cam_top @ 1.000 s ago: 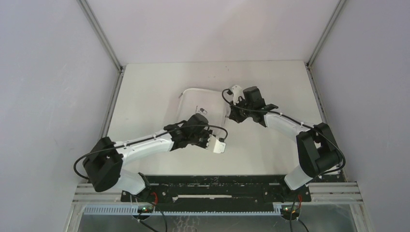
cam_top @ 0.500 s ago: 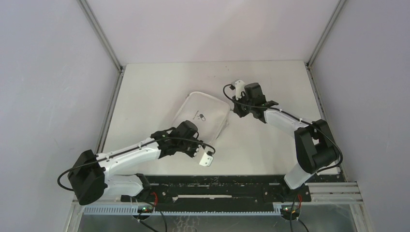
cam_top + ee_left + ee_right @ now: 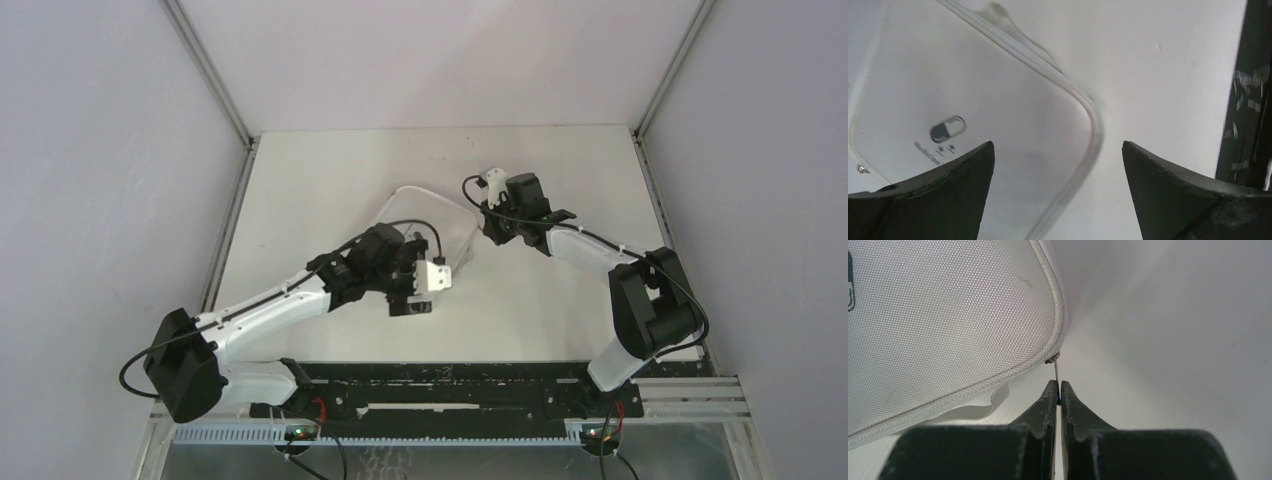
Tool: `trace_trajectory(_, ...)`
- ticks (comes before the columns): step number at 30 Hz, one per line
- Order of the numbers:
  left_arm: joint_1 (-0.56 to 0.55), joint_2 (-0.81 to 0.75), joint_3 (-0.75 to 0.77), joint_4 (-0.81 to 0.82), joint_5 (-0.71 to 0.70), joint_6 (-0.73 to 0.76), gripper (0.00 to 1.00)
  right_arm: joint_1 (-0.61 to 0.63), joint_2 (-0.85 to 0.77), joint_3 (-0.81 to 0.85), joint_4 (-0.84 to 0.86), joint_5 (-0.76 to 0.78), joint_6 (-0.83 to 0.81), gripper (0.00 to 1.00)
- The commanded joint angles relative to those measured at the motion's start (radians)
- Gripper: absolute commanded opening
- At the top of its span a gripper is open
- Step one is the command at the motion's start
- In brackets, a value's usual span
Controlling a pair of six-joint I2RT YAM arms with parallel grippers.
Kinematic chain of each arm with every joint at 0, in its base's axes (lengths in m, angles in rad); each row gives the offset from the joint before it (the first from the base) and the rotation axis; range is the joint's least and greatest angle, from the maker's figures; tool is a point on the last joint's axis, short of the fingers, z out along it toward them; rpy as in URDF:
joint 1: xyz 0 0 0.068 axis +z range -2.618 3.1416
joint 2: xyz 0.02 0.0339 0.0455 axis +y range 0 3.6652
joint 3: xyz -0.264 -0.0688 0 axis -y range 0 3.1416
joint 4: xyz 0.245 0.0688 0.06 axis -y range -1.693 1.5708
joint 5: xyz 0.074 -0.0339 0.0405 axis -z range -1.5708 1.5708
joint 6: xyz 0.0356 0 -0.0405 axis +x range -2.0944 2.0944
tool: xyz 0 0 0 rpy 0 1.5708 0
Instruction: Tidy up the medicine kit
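Top external view: one medicine kit (image 3: 425, 208), white, lid down, lying on the table (image 3: 320, 180) between my two arms.
Left wrist view: left gripper (image 3: 1058, 146) hangs over the kit's rounded near corner, fingers spread wide, nothing between them.
Reason, left: I judge it is placed to come down on the kit and steady it against a tug from the other gripper.
Right wrist view: right gripper (image 3: 1058, 390) sits just beside the kit's right-hand corner, fingers pressed together on the thin zip pull (image 3: 1055, 371).
Reason, right: I judge it is pinched at the tab so the slider can be drawn along the kit's edge.
Marking: one pill logo (image 3: 947, 129) on the kit's top face.
Zip state: I cannot tell how far round the kit it is run.
Count: kit, one; grippers, two; zip pulls seen, two; logos, one.
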Motion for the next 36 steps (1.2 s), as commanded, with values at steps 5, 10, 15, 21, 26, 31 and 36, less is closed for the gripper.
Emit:
trace_trajectory(5, -0.106, 0.22, 0.188, 0.283, -0.188, -0.417, 0.95, -0.009, -0.04, -0.012, -0.001, 0.029, 0.018, 0.0)
trace_trajectory(10, -0.124, 0.367, 0.26, 0.33, -0.371, -0.447, 0.89, -0.009, -0.04, -0.013, -0.004, 0.026, 0.018, 0.0)
trace_trajectory(15, -0.125, 0.402, 0.231, 0.322, -0.434, -0.379, 0.68, -0.012, -0.044, -0.016, -0.012, 0.033, 0.01, 0.0)
trace_trajectory(21, -0.124, 0.323, 0.112, 0.296, -0.441, -0.298, 0.41, -0.019, -0.051, -0.025, -0.014, 0.053, 0.001, 0.0)
trace_trajectory(26, -0.122, 0.247, 0.036, 0.242, -0.416, -0.236, 0.08, -0.022, -0.061, -0.036, -0.005, 0.075, -0.002, 0.0)
trace_trajectory(31, -0.105, 0.171, -0.018, 0.148, -0.322, -0.114, 0.0, -0.027, -0.077, -0.044, -0.007, 0.093, -0.005, 0.0)
trace_trajectory(36, -0.069, 0.131, -0.022, -0.016, -0.19, 0.018, 0.0, -0.027, -0.095, -0.058, -0.012, 0.111, -0.009, 0.0)
